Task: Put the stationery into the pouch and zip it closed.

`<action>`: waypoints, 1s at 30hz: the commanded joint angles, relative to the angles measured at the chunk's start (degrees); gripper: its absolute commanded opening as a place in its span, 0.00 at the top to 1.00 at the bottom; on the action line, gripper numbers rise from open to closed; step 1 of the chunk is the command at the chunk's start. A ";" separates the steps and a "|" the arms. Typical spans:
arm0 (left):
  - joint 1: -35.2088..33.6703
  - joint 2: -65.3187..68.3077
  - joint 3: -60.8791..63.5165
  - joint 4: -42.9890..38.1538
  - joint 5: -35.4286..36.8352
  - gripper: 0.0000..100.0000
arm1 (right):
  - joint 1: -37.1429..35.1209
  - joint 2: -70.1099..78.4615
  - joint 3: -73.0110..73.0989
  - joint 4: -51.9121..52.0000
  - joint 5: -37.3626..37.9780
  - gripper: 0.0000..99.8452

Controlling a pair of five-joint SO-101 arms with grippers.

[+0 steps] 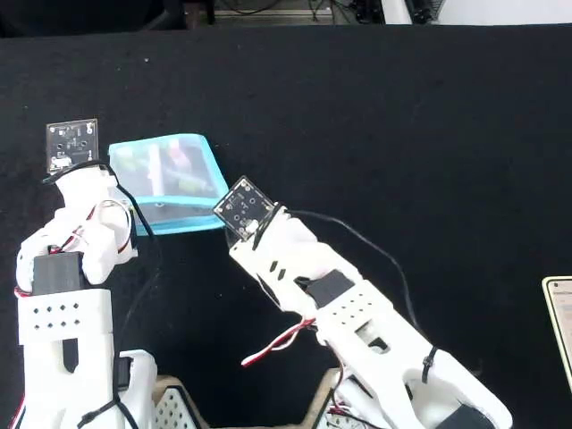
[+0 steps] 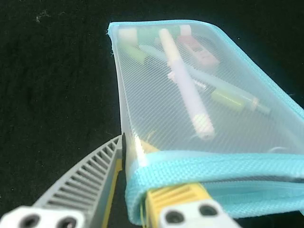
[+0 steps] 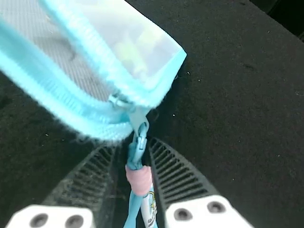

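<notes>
My right gripper (image 3: 134, 148), clenched on the pull (image 3: 140, 180) at one corner of the pouch (image 1: 170, 183), faces the zip (image 3: 57, 95) running lengthwise toward my left gripper (image 2: 129, 152), which clamps the other corner.

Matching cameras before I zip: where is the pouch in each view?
High view: light-blue mesh pouch lies left of centre.
Left wrist view: its corner is clamped in the left gripper.
Right wrist view: its zipper pull is pinched by the right gripper.
Shared landmark: the blue zipper edge.
</notes>
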 commanded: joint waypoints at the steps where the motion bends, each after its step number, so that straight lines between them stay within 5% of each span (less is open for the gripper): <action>1: -0.57 -0.62 -1.01 -0.53 0.35 0.97 | 1.23 -1.98 -7.43 4.13 0.44 0.99; 9: -0.57 -0.62 -3.65 0.44 0.26 0.97 | 1.32 -1.80 -23.78 24.09 0.09 0.99; 17: -0.48 0.00 -14.46 7.91 0.26 0.97 | 1.58 -2.07 -26.59 27.52 2.46 0.99; 30: -0.04 2.73 -24.75 14.51 -4.04 0.97 | 1.14 -1.63 -48.57 50.55 7.38 0.99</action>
